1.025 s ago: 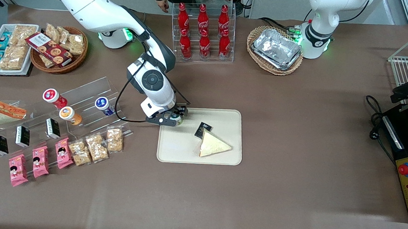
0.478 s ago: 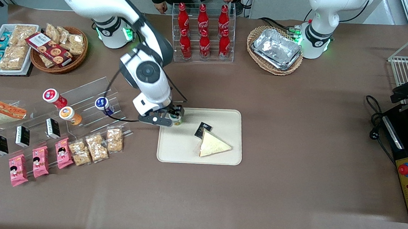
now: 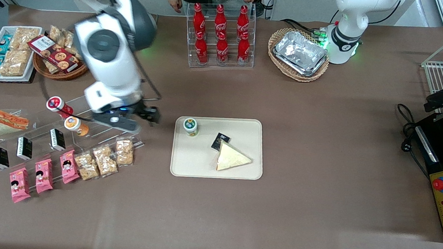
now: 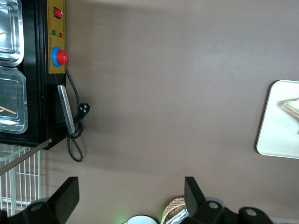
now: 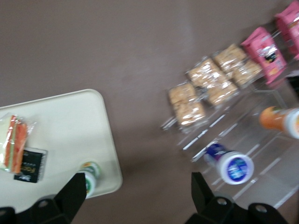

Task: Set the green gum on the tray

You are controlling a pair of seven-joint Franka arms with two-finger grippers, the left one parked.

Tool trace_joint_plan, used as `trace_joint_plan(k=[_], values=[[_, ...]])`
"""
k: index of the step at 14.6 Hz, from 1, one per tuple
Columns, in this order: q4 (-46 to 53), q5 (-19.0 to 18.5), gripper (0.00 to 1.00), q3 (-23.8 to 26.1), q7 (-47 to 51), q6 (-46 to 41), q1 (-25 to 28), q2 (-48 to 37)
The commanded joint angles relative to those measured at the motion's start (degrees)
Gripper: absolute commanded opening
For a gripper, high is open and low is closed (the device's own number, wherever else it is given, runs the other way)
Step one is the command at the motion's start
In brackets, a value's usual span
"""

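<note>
The small cylindrical green gum [image 3: 190, 126] stands upright in a corner of the flat beige tray [image 3: 241, 170], mid-bench; the gripper [image 3: 148, 115] hovers nearby, jaws released, above clear acrylic shelving [image 3: 99, 97].

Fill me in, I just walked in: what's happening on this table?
The small green-lidded gum bottle stands upright in a corner of the large beige tray, beside a wrapped triangular sandwich and a small black packet. The right arm's gripper, open and empty, hovers over the clear acrylic display rack.
</note>
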Motion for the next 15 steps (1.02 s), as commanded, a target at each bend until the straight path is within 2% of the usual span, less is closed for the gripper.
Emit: trace_joint_plan(k=[1, 5, 9, 12, 15], values=[[0.6, 7.2, 1.00, -10.2, -16.5, -5.6, -1.0, -7.0], [0.7, 7.7, 1.00, -22.9, -34.3, -9.9, -0.5, -11.6], [0.6, 7.9, 1.00, -32.1, -46.6, -12.5, -0.8, -14.3], [0.7, 8.3, 1.00, -35.5, -51.1, -13.5, -1.1, -15.1], [0.7, 8.3, 1.00, -35.8, -51.6, -13.6, -1.1, -15.2]])
